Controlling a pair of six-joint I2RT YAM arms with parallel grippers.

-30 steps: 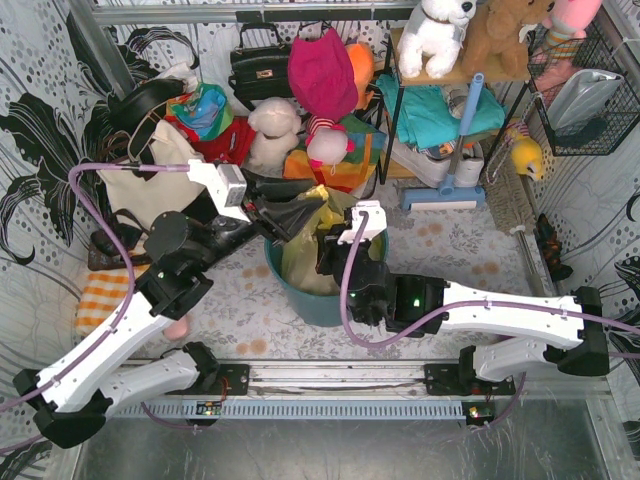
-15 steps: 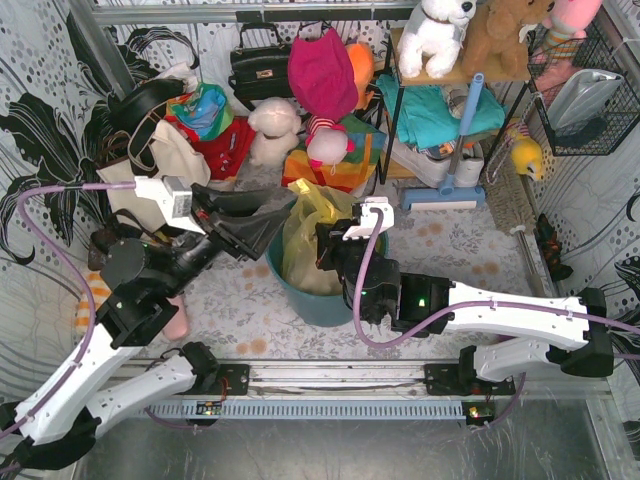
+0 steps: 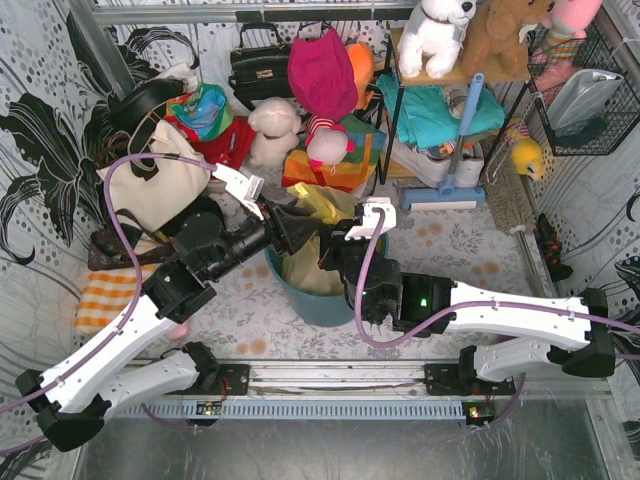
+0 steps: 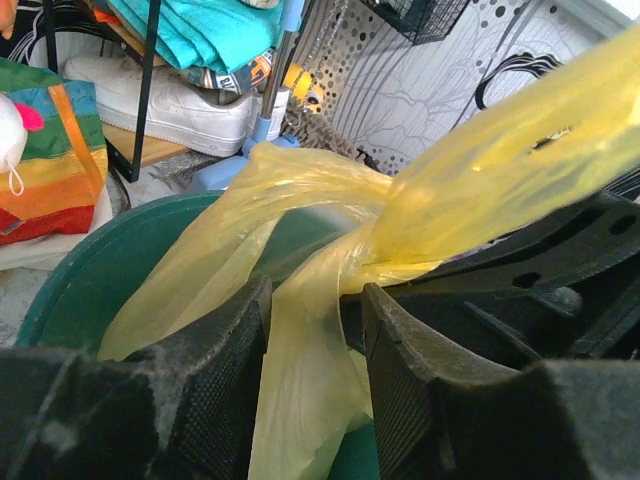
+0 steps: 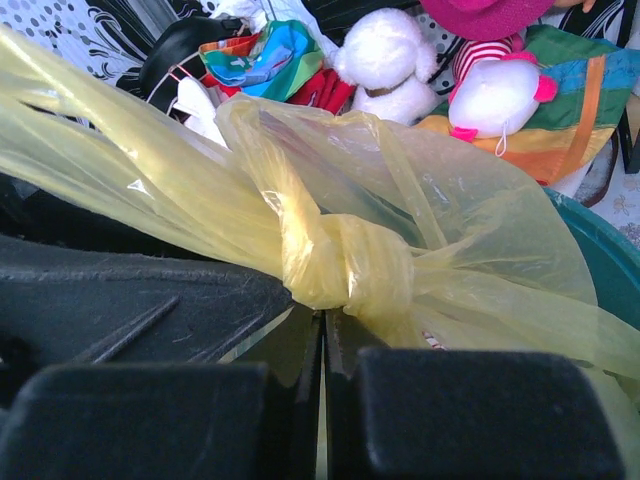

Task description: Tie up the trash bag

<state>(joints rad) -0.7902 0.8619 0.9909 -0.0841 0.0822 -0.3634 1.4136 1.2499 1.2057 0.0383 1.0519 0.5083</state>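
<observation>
Trash bag [image 3: 305, 265] sits in bin [image 4: 100, 270], knot [image 5: 345, 265] above bin's rim, one strand running between left gripper [image 4: 315, 295], jaws part-spread around it, and right gripper [image 5: 323, 325], pinched shut on film beside knot.

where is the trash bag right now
In the top view the trash bag sits in the teal bin at centre, its gathered top between the left gripper and the right gripper.
</observation>
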